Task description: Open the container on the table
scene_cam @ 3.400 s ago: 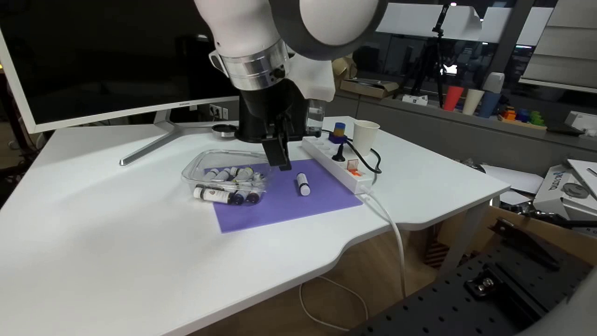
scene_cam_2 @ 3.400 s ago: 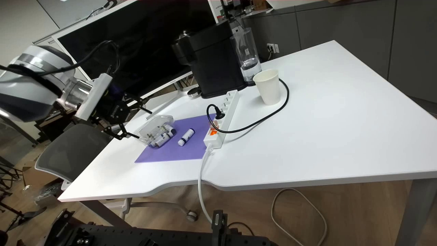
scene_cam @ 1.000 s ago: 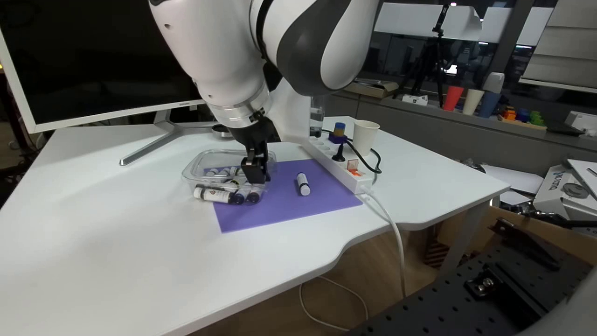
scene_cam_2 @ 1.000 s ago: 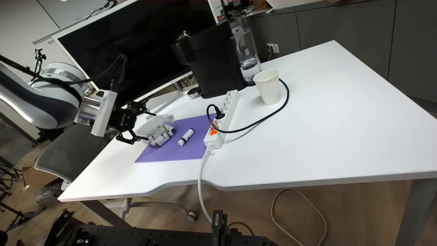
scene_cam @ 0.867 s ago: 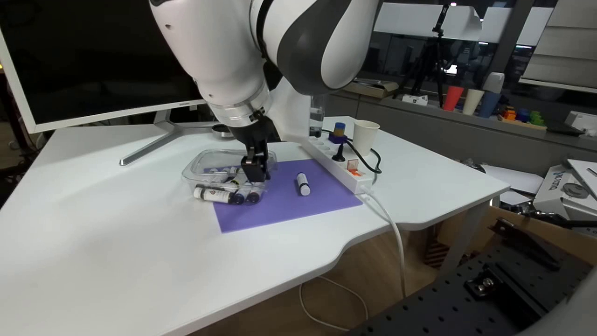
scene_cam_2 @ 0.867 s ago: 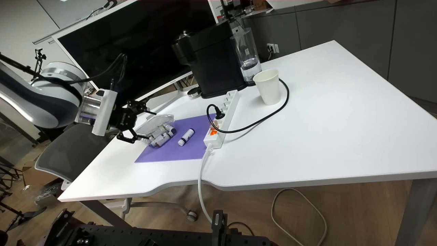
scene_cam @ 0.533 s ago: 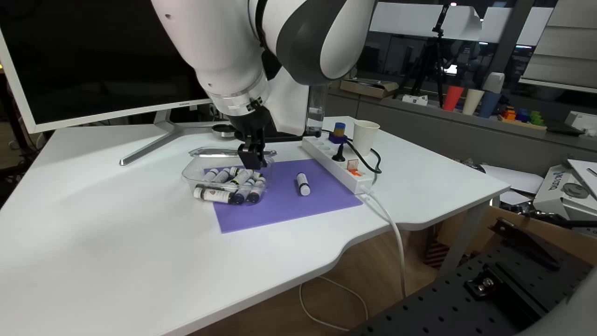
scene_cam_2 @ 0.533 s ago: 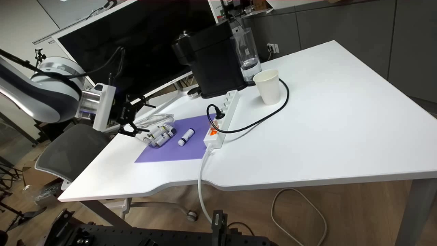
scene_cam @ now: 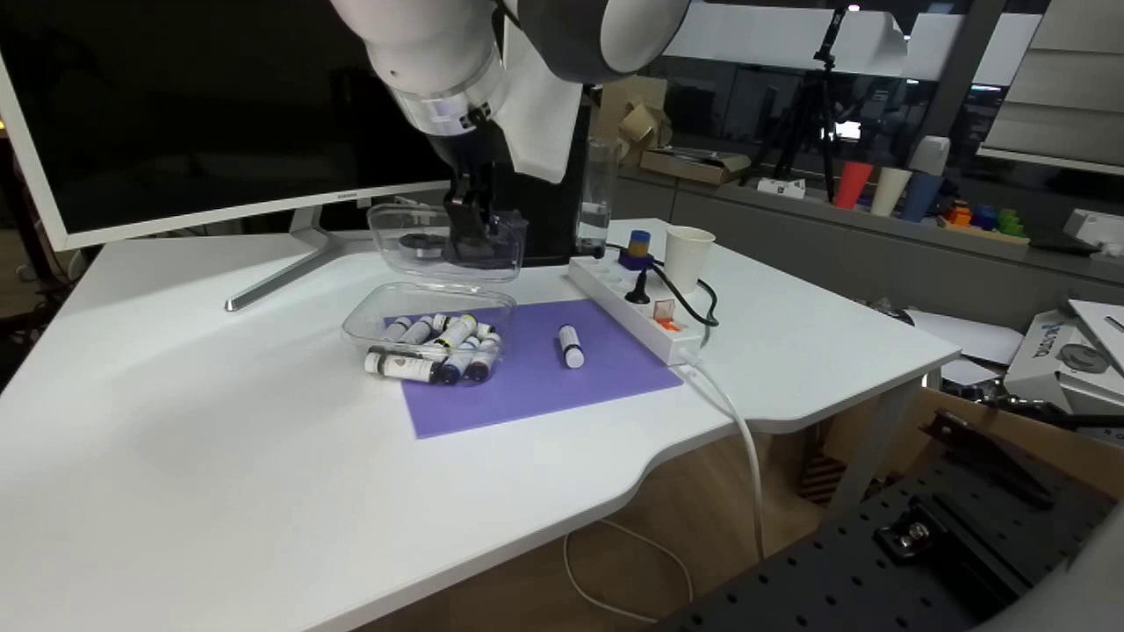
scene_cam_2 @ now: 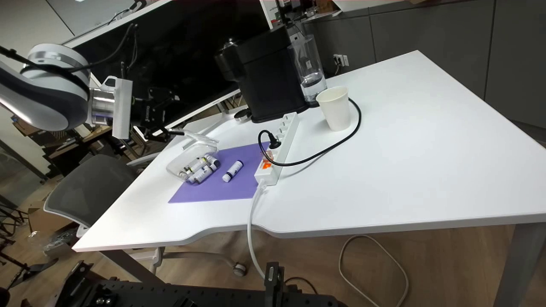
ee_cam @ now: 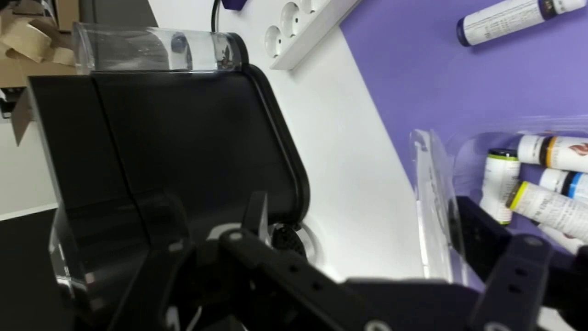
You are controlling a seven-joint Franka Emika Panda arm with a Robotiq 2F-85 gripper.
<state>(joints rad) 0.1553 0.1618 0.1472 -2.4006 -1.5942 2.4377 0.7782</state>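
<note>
Clear plastic, thin and springy by our guess: the box (scene_cam: 353, 333), holding vials (scene_cam: 457, 332), sits partly on the purple sheet (scene_cam: 536, 386), well in from the curved front edge of the counter (scene_cam: 219, 439). Its lid (scene_cam: 420, 264) stands raised on the side toward the back edge, how steeply we can't tell. Our pincer (ee_cam: 360, 202) is spread, pinching nothing, one finger (ee_cam: 482, 228) apparently against the lid's inner face. We expect it light, slippery, apt to spring back; the vials should steady the box. We'd take the lid's free rim, gently.

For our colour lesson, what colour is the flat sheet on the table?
The sheet is purple, best seen in an exterior view.
</note>
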